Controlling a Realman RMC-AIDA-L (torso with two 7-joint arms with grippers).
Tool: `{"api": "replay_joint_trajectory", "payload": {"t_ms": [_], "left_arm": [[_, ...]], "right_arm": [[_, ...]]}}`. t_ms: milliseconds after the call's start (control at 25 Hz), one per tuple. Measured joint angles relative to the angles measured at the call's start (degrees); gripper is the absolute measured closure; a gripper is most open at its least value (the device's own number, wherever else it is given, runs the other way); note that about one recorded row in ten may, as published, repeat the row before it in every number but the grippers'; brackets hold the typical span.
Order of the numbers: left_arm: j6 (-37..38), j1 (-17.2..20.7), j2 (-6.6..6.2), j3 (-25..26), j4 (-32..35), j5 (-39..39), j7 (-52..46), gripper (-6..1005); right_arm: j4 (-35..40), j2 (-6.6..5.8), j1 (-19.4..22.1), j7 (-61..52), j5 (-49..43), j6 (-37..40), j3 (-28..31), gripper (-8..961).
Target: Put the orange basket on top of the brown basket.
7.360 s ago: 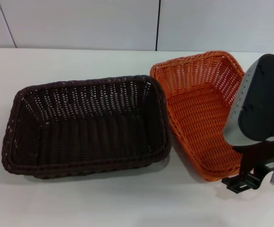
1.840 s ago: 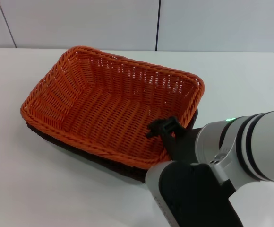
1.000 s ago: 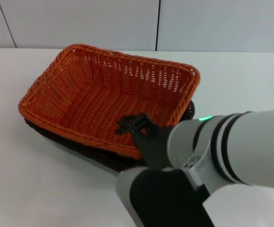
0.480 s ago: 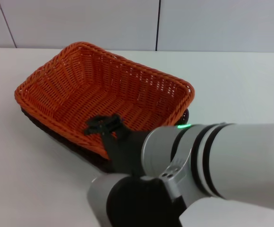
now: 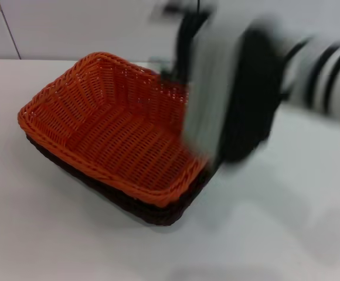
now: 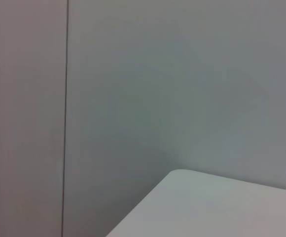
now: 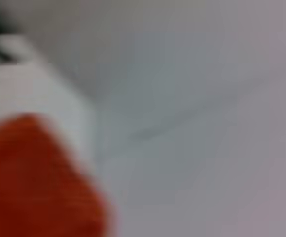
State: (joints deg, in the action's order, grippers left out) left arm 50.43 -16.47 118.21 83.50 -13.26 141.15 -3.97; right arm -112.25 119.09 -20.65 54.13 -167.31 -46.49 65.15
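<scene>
On the white worktop (image 5: 53,234) we see the orange basket (image 5: 108,132) nested atop the brown basket (image 5: 158,212); the blurred right tool (image 5: 179,41) hangs above, grip unreadable.

Right arm (image 5: 240,88) is a smear across the upper right of the head view, covering the orange basket's (image 5: 108,132) right corner; its tool can't be made out, and the brown basket (image 5: 129,202) shows only a rim sliver underneath
</scene>
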Motion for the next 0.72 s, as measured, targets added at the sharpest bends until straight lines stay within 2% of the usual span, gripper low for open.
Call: {"api": "replay_joint_trajectory", "payload": {"t_ms": [40, 80, 200, 240, 280, 320, 360, 400, 440, 480, 520, 600, 640, 680, 720], "left_arm": [[0.0, 0.0, 0.03, 0.0, 0.0, 0.0, 0.1, 201], [0.0, 0.0, 0.03, 0.0, 0.0, 0.0, 0.1, 201], [0.2, 0.0, 0.05, 0.0, 0.0, 0.0, 0.1, 201], [1.2, 0.1, 0.14, 0.0, 0.0, -0.1, -0.1, 201], [1.7, 0.1, 0.18, 0.1, 0.0, -0.1, -0.1, 201], [2.3, 0.1, 0.24, 0.1, 0.0, -0.2, -0.1, 201], [2.3, 0.1, 0.24, 0.1, 0.0, -0.2, -0.1, 201], [3.2, 0.1, 0.29, 0.1, 0.0, -0.2, -0.1, 201], [5.0, 0.1, 0.35, 0.1, -0.1, -0.2, -0.1, 201], [5.5, 0.1, 0.35, 0.1, -0.1, -0.3, -0.1, 201], [6.1, 0.1, 0.36, 0.1, -0.1, -0.3, -0.1, 201], [8.2, 0.3, 0.44, 0.0, -0.1, -0.3, -0.2, 201], [9.7, 0.6, 0.49, -0.4, -0.1, -0.3, -0.4, 201], [9.7, 0.6, 0.49, -0.4, -0.1, -0.3, -0.4, 201], [10.9, 0.9, 0.51, -0.8, -0.1, -0.3, -0.5, 201]], "right_arm": [[2.1, 0.0, 2.7, -4.9, 0.0, 9.9, 4.8, 222], [2.1, 0.0, 2.7, -4.9, 0.0, 9.9, 4.8, 222], [6.0, 0.03, 8.4, -14.3, 0.1, 25.9, 8.1, 222], [9.2, 0.08, 13.7, -21.1, 0.2, 37.8, 8.8, 222], [9.2, 0.08, 13.7, -21.1, 0.2, 37.8, 8.8, 222], [12.3, 0.26, 19.3, -27.1, 0.5, 49.4, 9.0, 222], [12.3, 0.26, 19.3, -27.1, 0.5, 49.4, 9.0, 222], [14.3, 0.43, 22.3, -30.4, 0.8, 55.7, 8.9, 222], [20.0, 0.64, 27.6, -36.1, 2.8, 69.3, 8.6, 222], [20.0, 0.64, 27.6, -36.1, 2.8, 69.3, 8.6, 222], [23.5, 0.67, 29.3, -37.4, 4.4, 76.2, 8.2, 222], [32.3, 0.69, 32.0, -38.7, 9.6, 92.0, 6.9, 222], [43.6, 0.54, 32.3, -39.2, 18.5, 109.1, 4.1, 222], [43.6, 0.54, 32.3, -39.2, 18.5, 109.1, 4.1, 222], [51.5, 0.37, 30.7, -39.4, 25.2, 118.5, 1.8, 222]]}}
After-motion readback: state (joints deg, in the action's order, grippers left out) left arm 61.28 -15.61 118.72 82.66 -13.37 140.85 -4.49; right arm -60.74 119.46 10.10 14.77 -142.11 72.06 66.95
